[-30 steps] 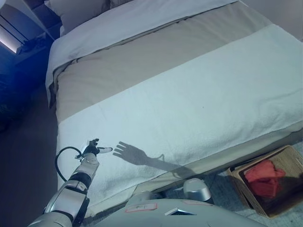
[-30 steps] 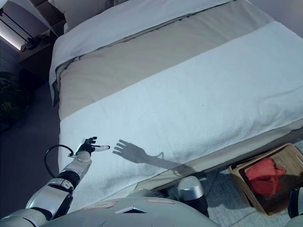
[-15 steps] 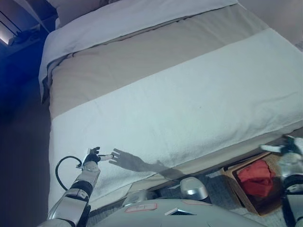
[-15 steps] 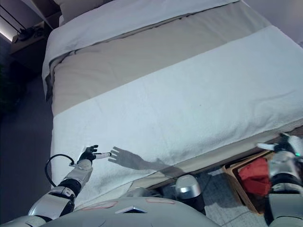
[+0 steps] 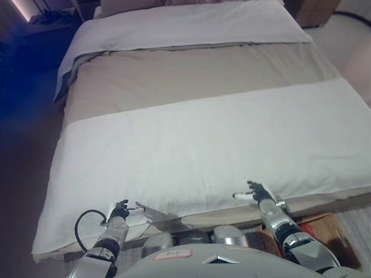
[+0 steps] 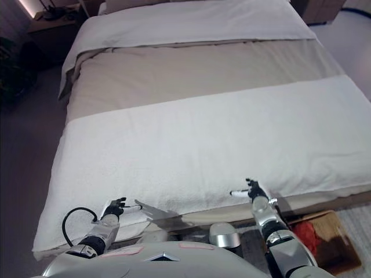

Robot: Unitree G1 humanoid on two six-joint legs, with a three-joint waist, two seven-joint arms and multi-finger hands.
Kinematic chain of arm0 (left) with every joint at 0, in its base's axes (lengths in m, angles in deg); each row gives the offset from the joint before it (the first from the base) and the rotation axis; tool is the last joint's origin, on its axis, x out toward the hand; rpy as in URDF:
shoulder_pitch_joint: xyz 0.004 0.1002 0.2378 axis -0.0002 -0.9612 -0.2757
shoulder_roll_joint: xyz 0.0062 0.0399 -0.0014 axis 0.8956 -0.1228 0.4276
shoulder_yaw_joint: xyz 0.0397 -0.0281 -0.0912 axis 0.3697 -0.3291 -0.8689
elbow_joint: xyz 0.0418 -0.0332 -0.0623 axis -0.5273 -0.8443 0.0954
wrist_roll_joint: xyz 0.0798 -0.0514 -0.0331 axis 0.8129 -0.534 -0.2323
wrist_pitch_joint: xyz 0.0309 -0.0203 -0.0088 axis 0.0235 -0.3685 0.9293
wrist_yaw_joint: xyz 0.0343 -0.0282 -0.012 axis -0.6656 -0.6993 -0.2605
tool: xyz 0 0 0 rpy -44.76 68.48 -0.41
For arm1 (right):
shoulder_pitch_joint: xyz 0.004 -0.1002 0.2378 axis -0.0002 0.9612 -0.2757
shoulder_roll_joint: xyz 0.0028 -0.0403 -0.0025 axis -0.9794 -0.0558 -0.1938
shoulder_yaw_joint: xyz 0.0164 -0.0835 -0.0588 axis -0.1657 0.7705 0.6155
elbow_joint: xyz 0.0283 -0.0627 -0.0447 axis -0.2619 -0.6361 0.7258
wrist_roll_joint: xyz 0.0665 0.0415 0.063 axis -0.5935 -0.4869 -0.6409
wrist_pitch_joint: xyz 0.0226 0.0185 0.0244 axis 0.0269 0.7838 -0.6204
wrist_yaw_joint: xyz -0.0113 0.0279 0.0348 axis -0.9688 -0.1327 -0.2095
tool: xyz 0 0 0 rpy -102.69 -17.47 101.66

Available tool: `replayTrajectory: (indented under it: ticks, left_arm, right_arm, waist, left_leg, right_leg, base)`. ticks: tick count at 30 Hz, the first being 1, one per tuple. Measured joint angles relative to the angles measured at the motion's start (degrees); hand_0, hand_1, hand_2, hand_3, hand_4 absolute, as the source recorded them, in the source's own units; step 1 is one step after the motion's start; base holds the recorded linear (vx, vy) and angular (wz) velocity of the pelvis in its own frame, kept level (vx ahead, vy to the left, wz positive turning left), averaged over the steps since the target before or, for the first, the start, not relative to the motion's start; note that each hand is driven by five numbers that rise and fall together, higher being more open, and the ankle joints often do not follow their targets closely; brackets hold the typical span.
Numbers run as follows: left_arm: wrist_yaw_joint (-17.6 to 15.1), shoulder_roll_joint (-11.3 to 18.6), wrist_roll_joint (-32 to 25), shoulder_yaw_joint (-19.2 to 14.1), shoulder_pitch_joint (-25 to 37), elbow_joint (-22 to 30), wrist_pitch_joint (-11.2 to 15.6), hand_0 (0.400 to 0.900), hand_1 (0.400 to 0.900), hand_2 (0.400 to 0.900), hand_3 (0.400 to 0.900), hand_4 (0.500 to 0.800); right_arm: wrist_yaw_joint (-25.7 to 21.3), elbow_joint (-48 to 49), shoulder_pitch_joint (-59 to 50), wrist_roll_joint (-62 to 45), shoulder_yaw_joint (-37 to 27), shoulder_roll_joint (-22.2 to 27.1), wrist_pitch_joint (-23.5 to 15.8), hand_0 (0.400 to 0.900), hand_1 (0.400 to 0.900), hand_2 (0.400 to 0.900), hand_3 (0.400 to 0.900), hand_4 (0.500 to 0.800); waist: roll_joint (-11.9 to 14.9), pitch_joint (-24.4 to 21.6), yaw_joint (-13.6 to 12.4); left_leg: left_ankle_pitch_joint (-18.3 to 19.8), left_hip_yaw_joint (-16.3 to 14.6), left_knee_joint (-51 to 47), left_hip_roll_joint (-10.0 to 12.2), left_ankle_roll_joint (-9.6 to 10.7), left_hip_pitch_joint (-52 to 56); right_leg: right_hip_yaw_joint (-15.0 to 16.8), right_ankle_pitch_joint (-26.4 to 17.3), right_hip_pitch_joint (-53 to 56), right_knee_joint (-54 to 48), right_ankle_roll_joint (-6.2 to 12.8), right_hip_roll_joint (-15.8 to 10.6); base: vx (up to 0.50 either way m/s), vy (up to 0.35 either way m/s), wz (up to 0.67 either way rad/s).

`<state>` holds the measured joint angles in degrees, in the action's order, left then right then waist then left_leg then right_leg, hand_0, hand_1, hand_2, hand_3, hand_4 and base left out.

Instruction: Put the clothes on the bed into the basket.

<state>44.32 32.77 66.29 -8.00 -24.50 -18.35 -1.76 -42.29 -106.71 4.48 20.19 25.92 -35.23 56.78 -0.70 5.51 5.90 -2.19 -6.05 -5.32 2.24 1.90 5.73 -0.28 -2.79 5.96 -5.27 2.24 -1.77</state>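
Note:
The bed (image 5: 197,145) carries a white blanket across its near half, a beige band behind it and a white sheet at the head; no clothes show on it. A wicker basket (image 6: 339,246) stands on the floor at the lower right, with a red cloth (image 6: 302,230) inside, partly hidden by my right arm. My left hand (image 5: 122,209) hovers at the bed's near left edge, open with its fingers spread. Over the near edge further right, my right hand (image 5: 257,193) is open too, holding nothing.
A dark bedside table (image 6: 52,23) stands at the upper left beside the bed's head. A wooden piece of furniture (image 5: 316,8) shows at the upper right. Pale floor runs along the bed's right side.
The camera has swung, so the whole bed now sits squarer in view. My right hand has moved from beside the basket to the bed's near edge. The left hand stays at the near left edge.

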Motion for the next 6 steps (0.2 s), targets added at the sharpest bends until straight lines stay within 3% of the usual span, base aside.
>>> replayTrajectory:
  ticks: [6]
  left_arm:
    - [0.81, -0.19, 0.00, 0.73, -0.01, -1.45, 0.04, 0.900, 0.900, 0.900, 0.900, 0.800]
  right_arm:
    - [0.31, -3.14, 2.74, 2.85, 0.50, 0.06, 0.26, 0.900, 0.900, 0.900, 0.900, 0.800]
  waist:
    - [1.18, -1.43, 0.16]
  left_leg:
    - [-0.02, 0.40, 0.00, 0.05, -0.31, -0.12]
  right_leg:
    - [-0.15, 0.11, 0.19, 0.00, -0.17, 0.07]
  base:
    - [0.00, 0.011, 0.02]
